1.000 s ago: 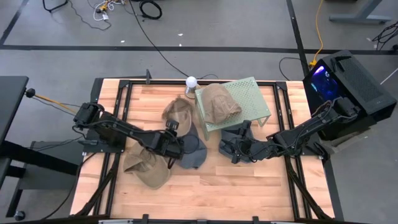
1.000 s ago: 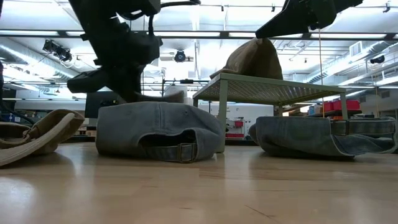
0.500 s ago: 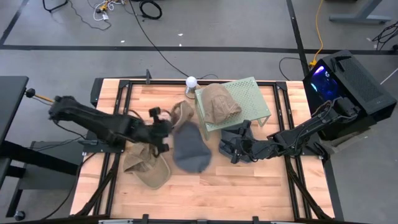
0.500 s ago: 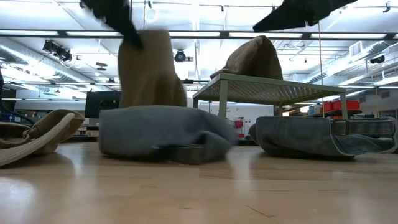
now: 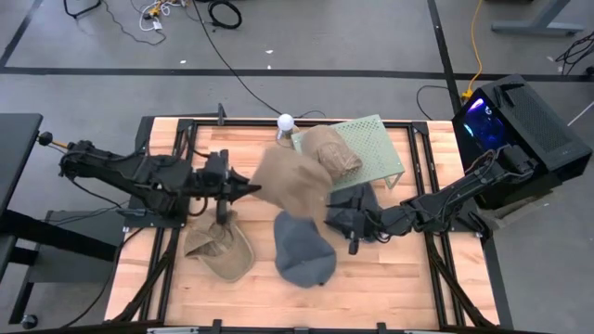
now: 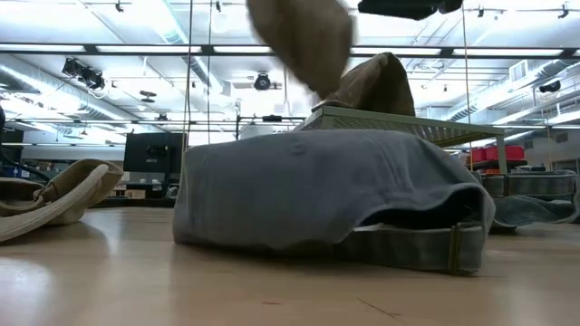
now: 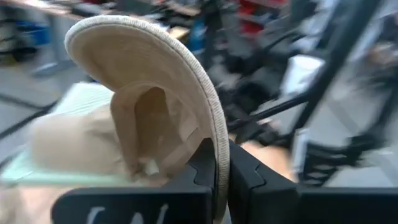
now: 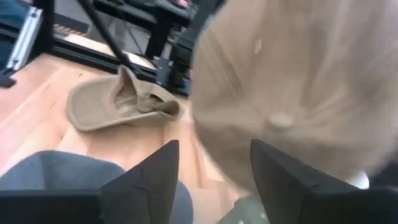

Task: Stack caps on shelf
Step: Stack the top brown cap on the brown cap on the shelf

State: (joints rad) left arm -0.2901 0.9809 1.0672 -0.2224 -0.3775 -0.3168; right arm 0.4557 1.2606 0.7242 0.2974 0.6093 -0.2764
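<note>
**Cap held above surface, left jaws clamped on brim**

Left gripper [image 5: 243, 190] sits over the left half of the surface [image 5: 371, 278], arm reaching in from the left edge. I read its jaws as clamped on the brim of a tan cap [image 5: 295, 181]; the left wrist view shows the curved brim [image 7: 174, 81] pinched between the two dark fingers [image 7: 245, 177]. The cap hangs in the air, between the gripper and the shelf [image 5: 380, 144], and is blurred in the low view [image 6: 304, 41].

The shelf stands at the far side of the surface, right of centre. A second tan cap [image 5: 332, 151] rests on its near-left part.

A blue-grey cap [image 5: 303, 249] lies on the surface in front of the shelf, close to the low camera. Another blue-grey cap [image 5: 357, 199] lies just beside the shelf's near edge, under the right gripper [image 5: 353, 223]. I see the right jaws spread apart in the right wrist view, grasping nothing.

A third tan cap [image 5: 220, 250] lies on the surface near the left arm, upturned.
</note>
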